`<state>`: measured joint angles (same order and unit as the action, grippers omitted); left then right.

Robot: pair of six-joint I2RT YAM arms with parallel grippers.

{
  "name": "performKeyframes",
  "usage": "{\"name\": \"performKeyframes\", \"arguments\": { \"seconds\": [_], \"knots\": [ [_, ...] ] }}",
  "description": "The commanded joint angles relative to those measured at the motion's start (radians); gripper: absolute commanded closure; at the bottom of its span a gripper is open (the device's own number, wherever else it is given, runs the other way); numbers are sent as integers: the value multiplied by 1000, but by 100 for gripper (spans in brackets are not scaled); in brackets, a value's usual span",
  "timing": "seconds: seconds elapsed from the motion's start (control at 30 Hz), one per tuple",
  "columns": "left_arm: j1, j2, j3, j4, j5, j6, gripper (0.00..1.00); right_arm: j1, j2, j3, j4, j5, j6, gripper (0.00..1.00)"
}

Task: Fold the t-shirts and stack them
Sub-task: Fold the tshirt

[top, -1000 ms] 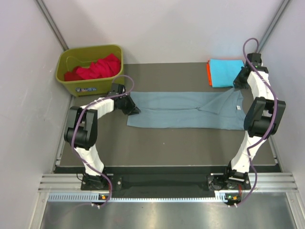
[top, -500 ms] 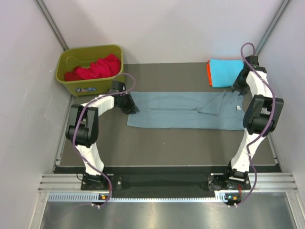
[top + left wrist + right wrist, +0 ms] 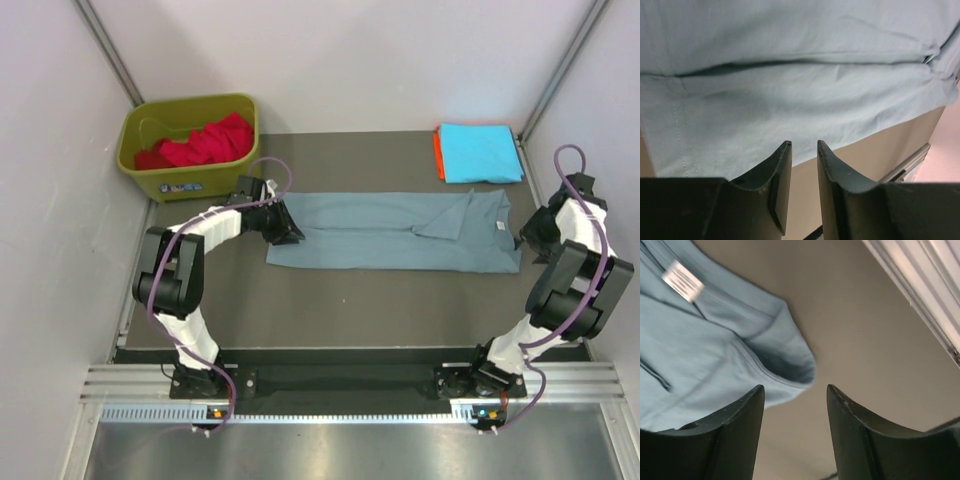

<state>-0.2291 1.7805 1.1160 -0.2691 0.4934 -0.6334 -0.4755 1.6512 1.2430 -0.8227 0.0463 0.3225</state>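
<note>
A dusty grey-blue t-shirt (image 3: pixel 390 232) lies flat on the table as a long strip folded lengthwise, its neck label (image 3: pixel 684 278) at the right end. My left gripper (image 3: pixel 284 230) sits at the strip's left end. In the left wrist view its jaws (image 3: pixel 803 145) stand slightly apart with nothing between them and the t-shirt (image 3: pixel 790 100) just beyond. My right gripper (image 3: pixel 528 233) hovers off the right end, open (image 3: pixel 795 389) and empty, near a t-shirt corner (image 3: pixel 790 367). A folded cyan t-shirt (image 3: pixel 478 152) lies on an orange one (image 3: pixel 437 156) at the back right.
An olive-green bin (image 3: pixel 185 103) at the back left holds a crumpled red t-shirt (image 3: pixel 205 140). Bare dark table (image 3: pixel 380 310) runs in front of the strip. Walls close both sides, and a metal rail (image 3: pixel 925 295) runs along the right edge.
My right gripper opened, let go of the shirt's right end and swung from beside the cyan stack to the near right. The lifted end now lies flat. The left jaws opened slightly.
</note>
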Motion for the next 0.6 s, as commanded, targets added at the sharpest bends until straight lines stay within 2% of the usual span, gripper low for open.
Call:
{"name": "performKeyframes", "arguments": {
  "seconds": [0.0, 0.2, 0.3, 0.4, 0.47, 0.57],
  "knots": [
    [2, 2, -12, 38, 63, 11, 68, 5, -64, -17, 23, -28, -115, 47],
    [2, -1, -18, 12, 71, 15, 68, 14, -21, -5, 160, -242, -174, 45],
    [2, 7, 1, -15, 82, 34, 68, 53, -4, -16, 235, -331, -116, 46],
    [1, 19, 25, -13, 148, 38, 68, 141, 13, -5, 304, -352, 7, 45],
    [1, 22, 42, -47, 160, 44, 67, 178, 18, -10, 344, -312, 99, 40],
    [-3, 23, 48, -33, 183, 55, 65, 196, 54, -30, 441, -385, 179, 32]
  ]
}}
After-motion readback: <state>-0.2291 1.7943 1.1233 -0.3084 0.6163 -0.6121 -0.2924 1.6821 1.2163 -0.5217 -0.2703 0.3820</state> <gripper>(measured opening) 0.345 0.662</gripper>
